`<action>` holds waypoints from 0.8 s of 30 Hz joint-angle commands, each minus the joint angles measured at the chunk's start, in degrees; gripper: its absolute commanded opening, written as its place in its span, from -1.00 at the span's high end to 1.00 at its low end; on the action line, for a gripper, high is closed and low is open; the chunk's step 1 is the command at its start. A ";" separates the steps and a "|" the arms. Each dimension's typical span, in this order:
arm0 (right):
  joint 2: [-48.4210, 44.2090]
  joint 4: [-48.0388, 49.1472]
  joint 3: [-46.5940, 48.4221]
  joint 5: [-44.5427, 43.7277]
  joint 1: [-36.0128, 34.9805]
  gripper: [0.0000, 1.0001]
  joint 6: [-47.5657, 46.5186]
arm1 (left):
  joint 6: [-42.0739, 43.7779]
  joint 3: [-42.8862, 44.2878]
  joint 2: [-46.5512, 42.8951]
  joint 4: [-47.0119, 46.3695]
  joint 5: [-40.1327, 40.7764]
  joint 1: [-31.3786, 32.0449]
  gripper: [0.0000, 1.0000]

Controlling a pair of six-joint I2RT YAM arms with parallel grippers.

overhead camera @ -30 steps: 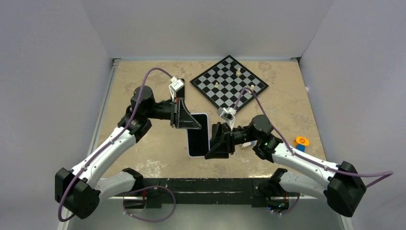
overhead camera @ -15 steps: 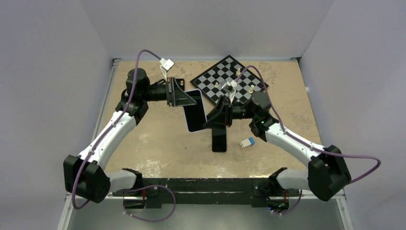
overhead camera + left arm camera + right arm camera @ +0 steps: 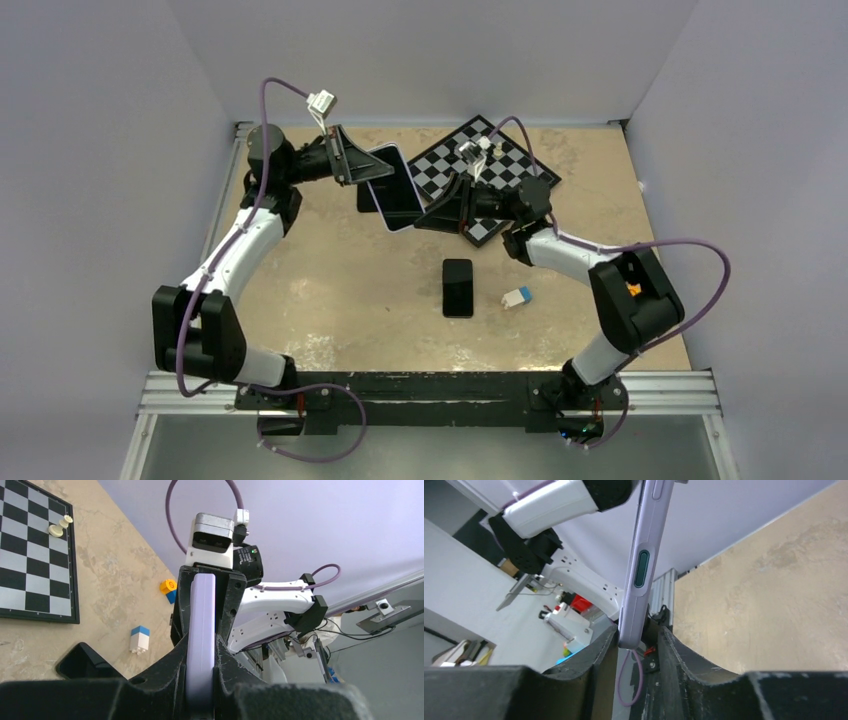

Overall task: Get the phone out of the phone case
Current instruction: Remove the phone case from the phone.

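Another phone, a black one (image 3: 458, 287), lies flat on the table, apart from both grippers; its corner also shows in the left wrist view (image 3: 82, 662). My left gripper (image 3: 362, 172) is shut on the lavender phone case (image 3: 393, 190) and holds it flat in the air over the back of the table. The case's edge runs between my left fingers (image 3: 201, 630). My right gripper (image 3: 432, 212) is at the case's other end. There the case's corner (image 3: 644, 565) sits between my open right fingers (image 3: 604, 652), touching one, with a gap to the other.
A chessboard (image 3: 500, 165) with several pale pieces lies at the back, right under my right gripper. A white and blue block (image 3: 516, 297) lies right of the phone on the table. An orange and blue block (image 3: 630, 289) sits behind my right elbow. Grey walls close in three sides.
Both arms have lifted the case up and toward the back left. The phone, inside the case one second ago, is still inside it.
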State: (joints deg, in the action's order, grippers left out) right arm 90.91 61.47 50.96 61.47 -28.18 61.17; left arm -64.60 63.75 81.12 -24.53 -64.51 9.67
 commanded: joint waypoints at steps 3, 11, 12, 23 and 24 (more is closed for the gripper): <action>6.82 35.12 0.71 0.02 0.23 0.31 23.99 | -12.07 -1.54 0.06 -16.31 -2.10 -0.96 1.00; -0.10 13.66 0.28 -1.01 0.15 0.36 7.93 | -15.09 -3.78 -0.94 -19.05 -1.78 -1.03 1.00; -0.69 11.64 0.28 -0.83 0.16 0.39 6.30 | -15.19 -4.02 -1.15 -19.14 -1.70 -1.05 1.00; -1.51 14.22 0.47 6.98 -0.14 1.00 3.64 | -18.98 -3.70 -0.63 -20.56 -3.76 -0.96 1.00; -1.99 14.16 0.60 8.02 -0.27 1.00 2.60 | -19.87 -3.48 0.03 -20.97 -4.04 -0.94 1.00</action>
State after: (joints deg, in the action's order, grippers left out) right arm 91.20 72.88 50.87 63.48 -28.23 68.86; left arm -78.96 59.11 81.58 -41.28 -67.35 8.86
